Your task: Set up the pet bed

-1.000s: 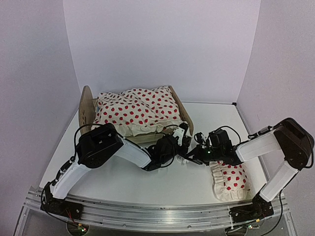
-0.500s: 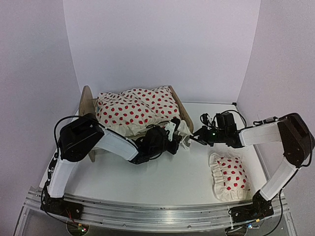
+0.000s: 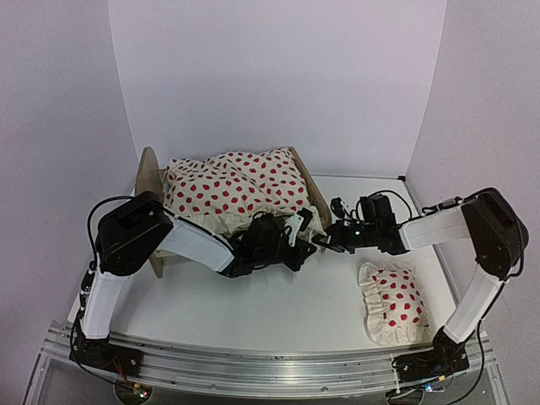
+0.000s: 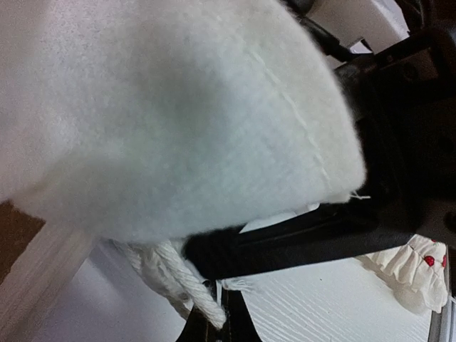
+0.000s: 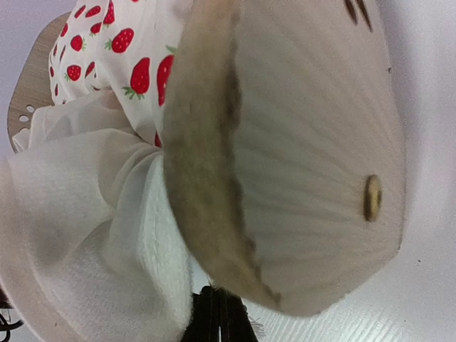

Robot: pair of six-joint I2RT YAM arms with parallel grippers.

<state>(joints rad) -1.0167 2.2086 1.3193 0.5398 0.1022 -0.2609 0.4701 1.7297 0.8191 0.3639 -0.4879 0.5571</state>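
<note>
Well back on the left of the white tabletop (image 3: pixel 278 312) stands the pet bed (image 3: pixel 317 201), its long side facing the arms. It is light plywood, with a tall rounded headboard (image 3: pixel 148 181) at the left end that has small holes cut through it. The lower footboard (image 5: pixel 313 128) at the right shows fine grain, a rough layered edge and one round wooden plug. A cream blanket (image 3: pixel 232 186) printed with red strawberries is heaped over the bed. Its plain white ruffle spills over the near side by the footboard.

A metal rail (image 3: pixel 270 363) runs along the near edge, and bare tabletop lies open between it and the bed. A matching ruffled pillow (image 3: pixel 393 308) lies flat at the near right, well apart from the bed. The left arm (image 3: pixel 198 245) stretches along the bed's near side. Both pairs of jaws meet at the near footboard corner, the left jaws from the left and the right jaws from the right. Both are closed tight against soft white cloth, and I cannot tell whether any of it is pinched. Pale walls (image 3: pixel 278 76) stand close behind the headboard and the bed's far side.
</note>
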